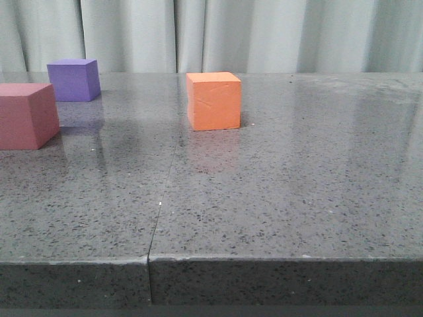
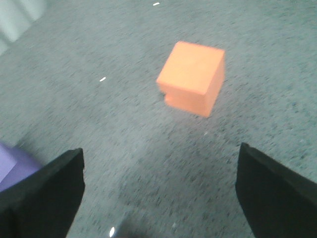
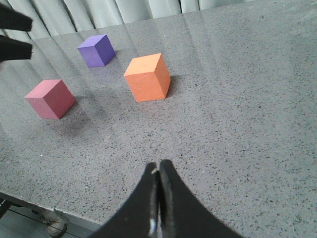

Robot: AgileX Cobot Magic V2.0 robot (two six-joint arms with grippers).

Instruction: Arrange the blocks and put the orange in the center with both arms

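The orange cube [image 1: 213,100] sits mid-surface [image 1: 277,198], apart from the pink-red cube [image 1: 25,115] and purple cube [image 1: 74,79]. The left claw [image 2: 158,198] gapes empty; the right claw [image 3: 158,198] is pinched closed.

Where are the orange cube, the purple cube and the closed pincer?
orange cube [image 1: 213,102], front view, on its front face.
purple cube [image 3: 96,50], right wrist view, on its near side face.
right pincer [image 3: 159,171], right wrist view, where the two fingertips meet.

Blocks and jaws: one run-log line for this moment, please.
orange: loose | pink, purple: left side | left gripper: open | right gripper: shut, empty
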